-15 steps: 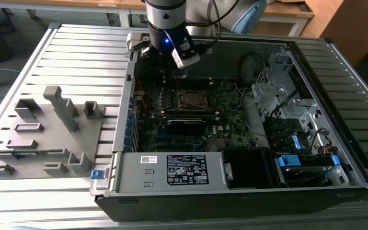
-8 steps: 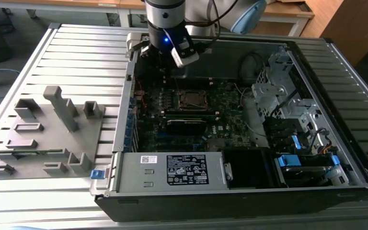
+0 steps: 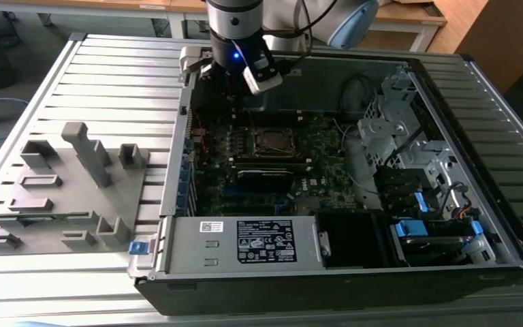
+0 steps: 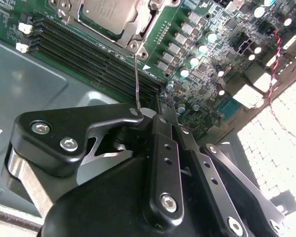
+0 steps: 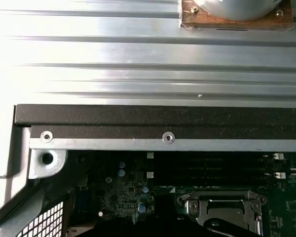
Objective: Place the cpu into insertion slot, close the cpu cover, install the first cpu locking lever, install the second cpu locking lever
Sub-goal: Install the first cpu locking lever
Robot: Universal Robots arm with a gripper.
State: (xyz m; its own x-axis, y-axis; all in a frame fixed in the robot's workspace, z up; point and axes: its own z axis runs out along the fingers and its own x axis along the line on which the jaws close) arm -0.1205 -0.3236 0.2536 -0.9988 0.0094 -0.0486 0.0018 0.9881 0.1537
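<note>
Beside the locking lever (image 4: 136, 79) near the cpu cover (image 4: 144, 23), end effector (image 4: 160, 107) pinched narrow.

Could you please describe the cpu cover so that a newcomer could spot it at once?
Inside the open computer case, look at the dark green motherboard. On it lies the cpu cover, a thin silver square frame. Unlike the long black memory slots beside it, its window shows the dull grey cpu.

Insertion slot (image 3: 274, 142) filled by the cpu; lever (image 4: 136, 81) upright.
</note>
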